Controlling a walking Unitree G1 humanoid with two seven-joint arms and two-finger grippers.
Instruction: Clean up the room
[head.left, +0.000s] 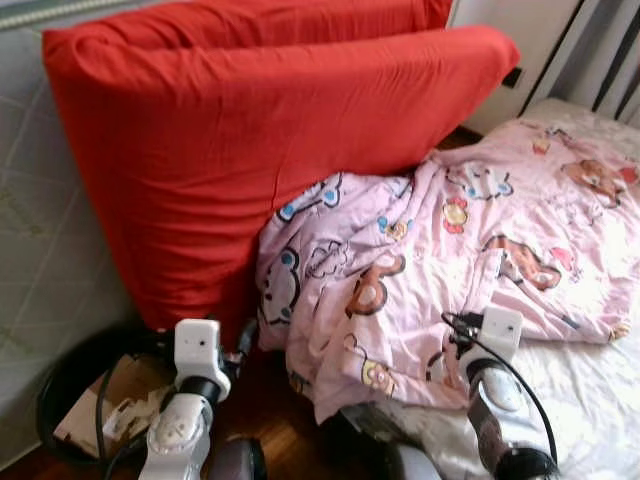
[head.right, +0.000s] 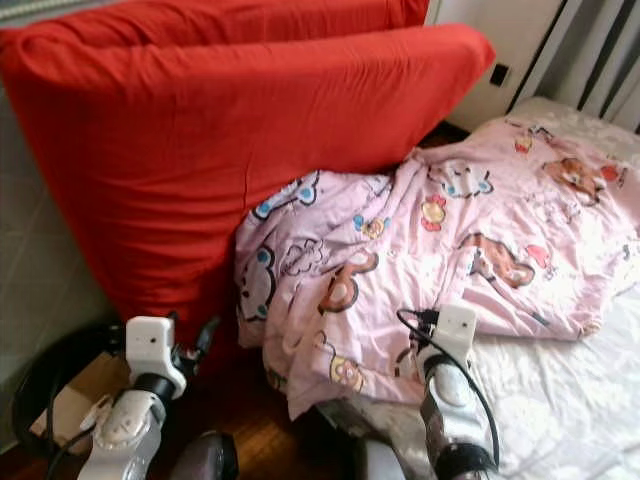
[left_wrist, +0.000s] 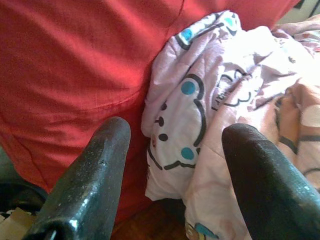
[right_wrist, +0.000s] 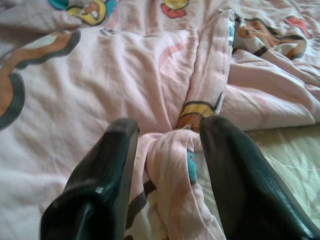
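Note:
A crumpled pink cartoon-print blanket (head.left: 450, 240) lies across the bed, its left edge hanging toward the floor. Two big red pillows (head.left: 230, 130) lean upright to its left, touching it. My left gripper (left_wrist: 175, 135) is open, low in front of the seam where the lower red pillow (left_wrist: 75, 65) meets the blanket's hanging edge (left_wrist: 190, 105), with nothing between its fingers. My right gripper (right_wrist: 167, 132) is on the near edge of the blanket. A bunched fold of the pink cloth (right_wrist: 172, 150) is pinched between its two black fingers (right_wrist: 107, 165).
A white bed sheet (head.left: 590, 390) shows under the blanket at the right. On the wooden floor (head.left: 270, 430) at lower left stands a round black bin with cardboard and papers in it. A grey quilted surface (head.left: 40, 250) stands behind the pillows.

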